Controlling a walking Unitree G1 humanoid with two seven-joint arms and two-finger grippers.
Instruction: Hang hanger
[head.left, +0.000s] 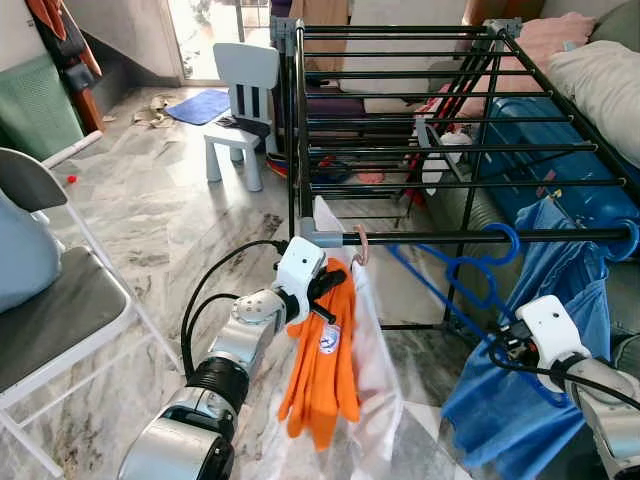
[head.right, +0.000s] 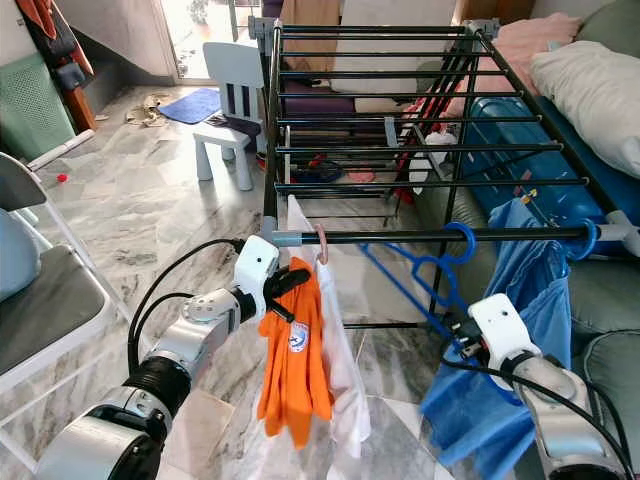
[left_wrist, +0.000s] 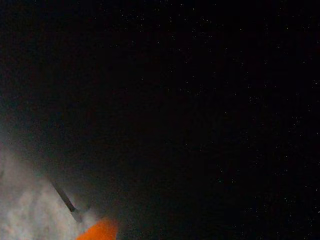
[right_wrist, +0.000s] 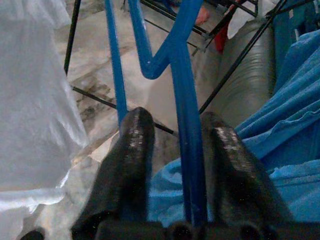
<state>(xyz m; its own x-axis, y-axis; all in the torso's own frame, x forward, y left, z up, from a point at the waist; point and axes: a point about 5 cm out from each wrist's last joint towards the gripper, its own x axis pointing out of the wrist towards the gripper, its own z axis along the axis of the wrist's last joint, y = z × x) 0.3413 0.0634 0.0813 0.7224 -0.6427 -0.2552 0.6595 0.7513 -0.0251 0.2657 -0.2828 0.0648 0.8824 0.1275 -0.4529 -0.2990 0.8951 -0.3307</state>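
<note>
The blue hanger (head.left: 470, 270) was hooked on the rack rail (head.left: 480, 237) and between the right gripper's open fingers; the left gripper's (head.left: 325, 285) state could not be told.

Both eye views look forward and down from the head, sharing the drying rack (head.left: 450, 120) at 12 o'clock. The right wrist view sits very close along its hand (right_wrist: 172, 150), facing the blue hanger (right_wrist: 185, 100). The left wrist view is nearly black, pressed near orange cloth (left_wrist: 97, 231).
</note>
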